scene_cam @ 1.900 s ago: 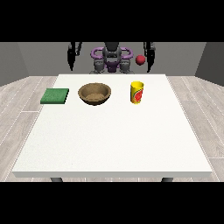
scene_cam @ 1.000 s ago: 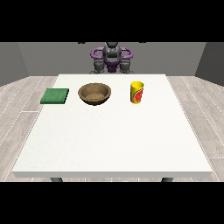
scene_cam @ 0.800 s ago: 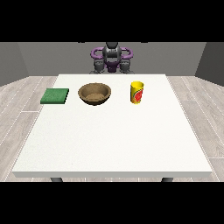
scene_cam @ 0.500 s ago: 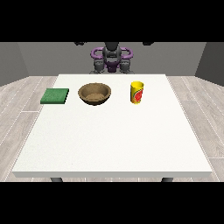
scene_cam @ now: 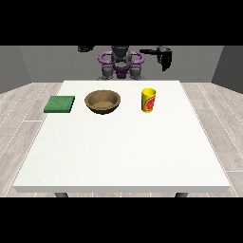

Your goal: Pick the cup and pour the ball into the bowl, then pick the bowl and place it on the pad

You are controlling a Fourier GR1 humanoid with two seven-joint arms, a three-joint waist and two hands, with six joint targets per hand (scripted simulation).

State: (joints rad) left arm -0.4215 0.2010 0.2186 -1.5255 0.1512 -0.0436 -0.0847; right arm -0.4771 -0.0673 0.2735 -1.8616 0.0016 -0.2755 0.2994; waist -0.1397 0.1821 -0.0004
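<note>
A yellow cup (scene_cam: 148, 100) with a red mark stands upright right of the table's middle, towards the far edge. Left of it sits a brown wooden bowl (scene_cam: 102, 101), and further left a green pad (scene_cam: 60, 104) lies flat. No ball shows. The hand at the view's right (scene_cam: 165, 58) hangs beside the robot's shoulder with one finger pointing left and the other down, high above and behind the cup, holding nothing. The hand at the view's left (scene_cam: 84, 48) is a small dark shape at the scene's top, far behind the bowl.
The robot's torso (scene_cam: 121, 64) stands behind the far edge of the white table (scene_cam: 123, 152). The near half of the table is bare white surface. Grey wooden floor lies on both sides.
The hand at the view's right has come into sight at shoulder height. Cup, bowl and pad have not moved.
</note>
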